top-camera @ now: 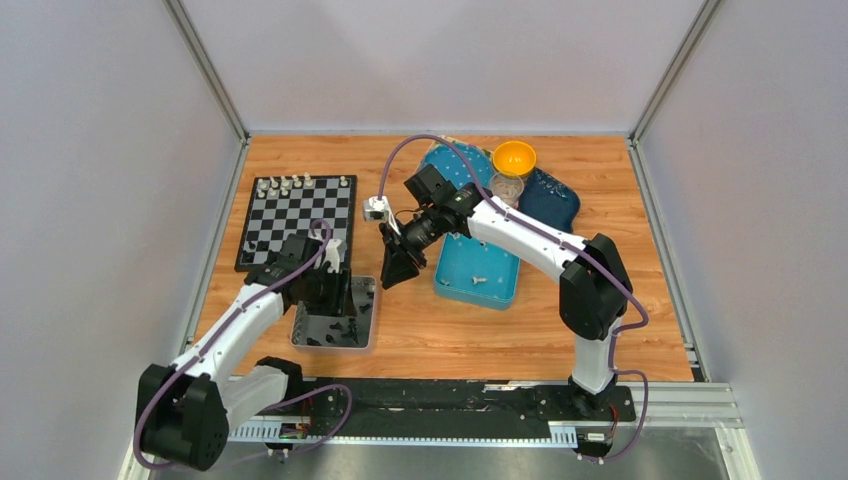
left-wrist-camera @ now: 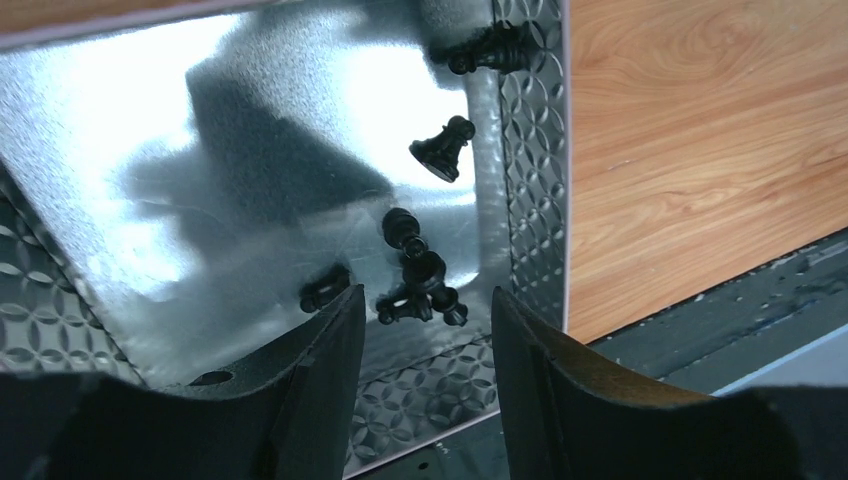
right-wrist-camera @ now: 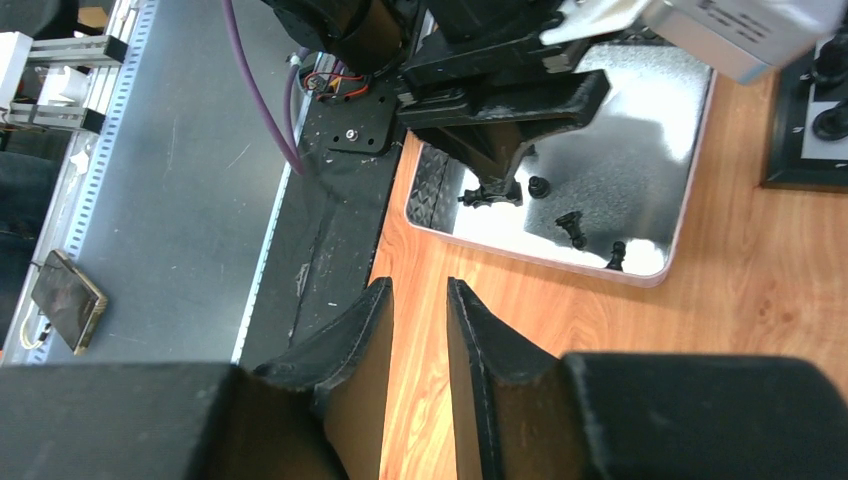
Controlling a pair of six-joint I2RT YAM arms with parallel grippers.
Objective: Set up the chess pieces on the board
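Left claw (left-wrist-camera: 425, 300) is spread and empty, low over the silver tray (left-wrist-camera: 535, 180), with a clump of black chessmen (left-wrist-camera: 420, 285) at its tips. I'd straddle just one and close slowly. Count: about six black in the tray, six cream pieces (top-camera: 285, 184) on the board's (top-camera: 300, 215) far row. Right claw (right-wrist-camera: 420, 290) is barely parted and empty.

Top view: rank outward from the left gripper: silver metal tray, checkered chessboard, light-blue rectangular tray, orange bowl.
1. silver metal tray, under the left gripper.
2. checkered chessboard, just behind.
3. light-blue rectangular tray, to the right.
4. orange bowl, far back right.
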